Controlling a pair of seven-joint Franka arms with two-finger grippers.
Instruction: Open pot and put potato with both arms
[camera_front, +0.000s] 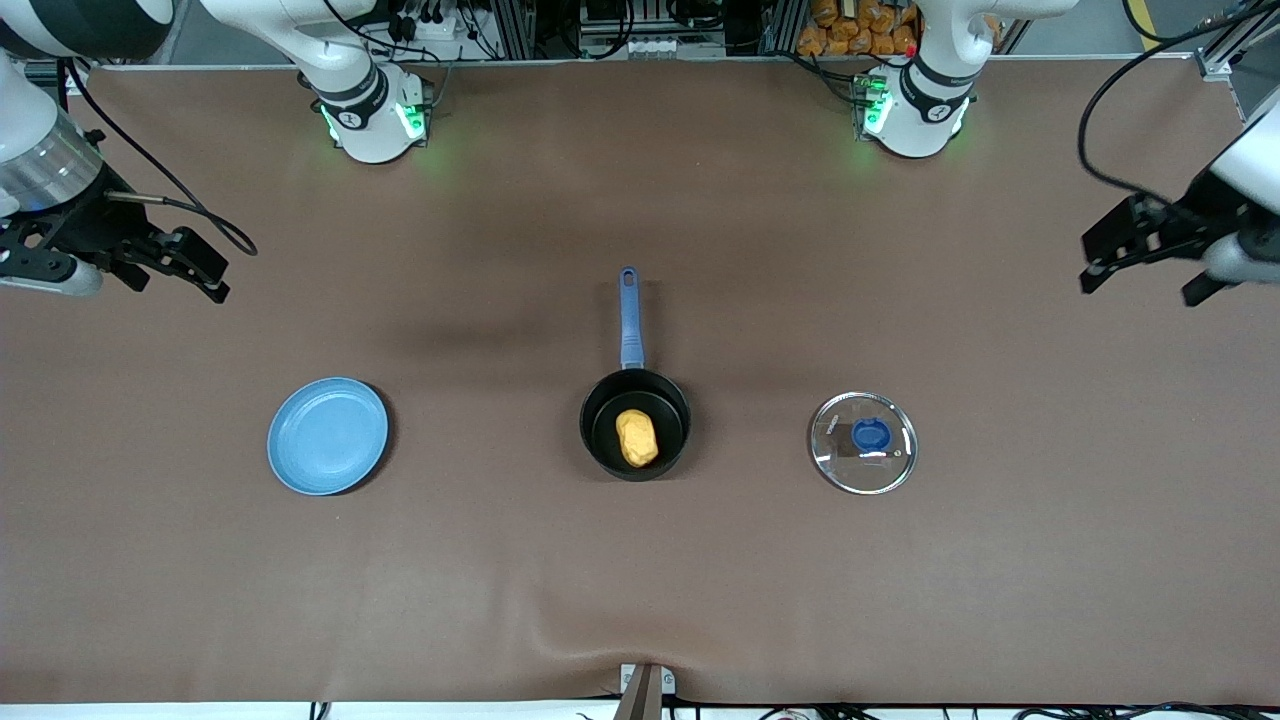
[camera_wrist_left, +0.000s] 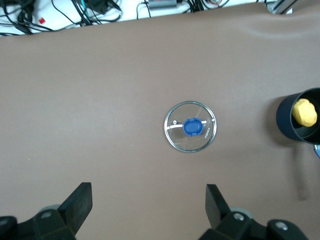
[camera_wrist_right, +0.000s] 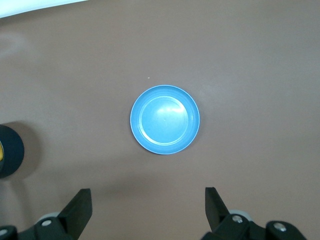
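Left gripper (camera_front: 1140, 268): held at the right edge of the frame over bare table, fingers spread apart, nothing gripped
Right gripper (camera_front: 205, 270): held at the left edge of the frame, fingers spread apart, nothing gripped
Pot (camera_front: 635, 424): seen at frame centre, uncovered
Potato (camera_front: 636, 438): lying inside the pot
Lid (camera_front: 863, 442): laid flat, right of centre in the frame
Plate (camera_front: 328, 436): left of centre
Table (camera_front: 640, 580): covered in brown, with a wrinkle at the lower edge

The front view looks steeply down from high across the table (camera_front: 640, 560), arm bases along the top of the frame. Each wrist view looks down from well above. The left wrist view shares the lid (camera_wrist_left: 190, 126) at frame centre, the right the plate (camera_wrist_right: 165, 119).
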